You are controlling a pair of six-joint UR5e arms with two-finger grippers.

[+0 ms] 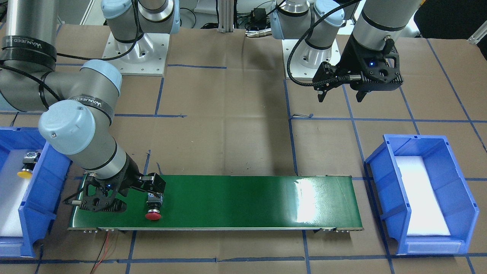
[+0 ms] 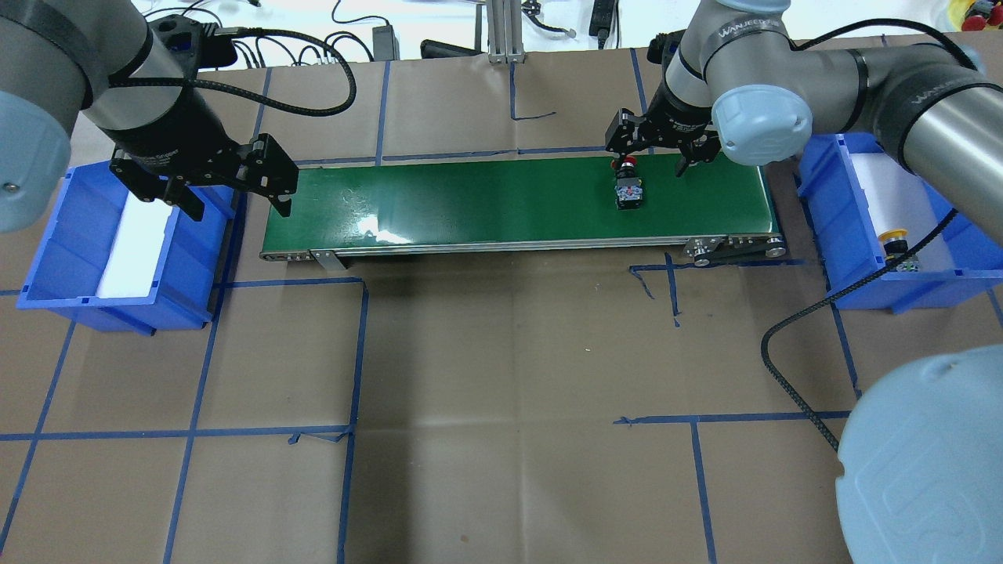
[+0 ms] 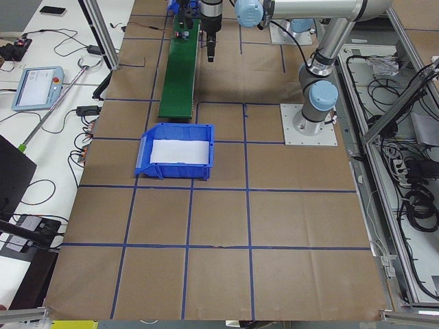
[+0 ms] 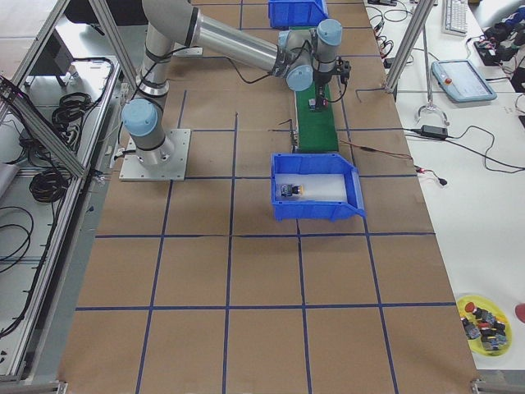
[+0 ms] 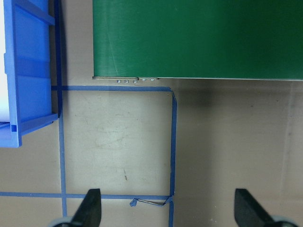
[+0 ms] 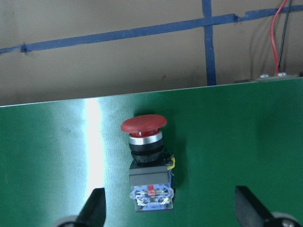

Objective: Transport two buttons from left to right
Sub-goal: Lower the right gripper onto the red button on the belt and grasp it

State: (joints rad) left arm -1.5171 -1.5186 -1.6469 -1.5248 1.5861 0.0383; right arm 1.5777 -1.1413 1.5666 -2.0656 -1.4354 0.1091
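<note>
The red-capped button [image 1: 153, 208] lies on its side on the green belt [image 1: 247, 201], near the belt's end by the right bin, and also shows in the overhead view [image 2: 628, 188] and the right wrist view [image 6: 147, 161]. My right gripper [image 2: 654, 153] hangs open just above it, a finger to each side, not touching. The yellow-capped button [image 1: 27, 166] lies in the right blue bin [image 1: 34, 213], also seen from overhead [image 2: 897, 247]. My left gripper [image 1: 339, 95] is open and empty, above the table beside the belt's long edge.
The left blue bin [image 1: 384, 179] holds only a white liner. The belt's frame and screws show at its near edge [image 5: 128, 79]. Blue tape lines cross the brown table. A red and black wire [image 1: 102, 251] trails off the belt's corner.
</note>
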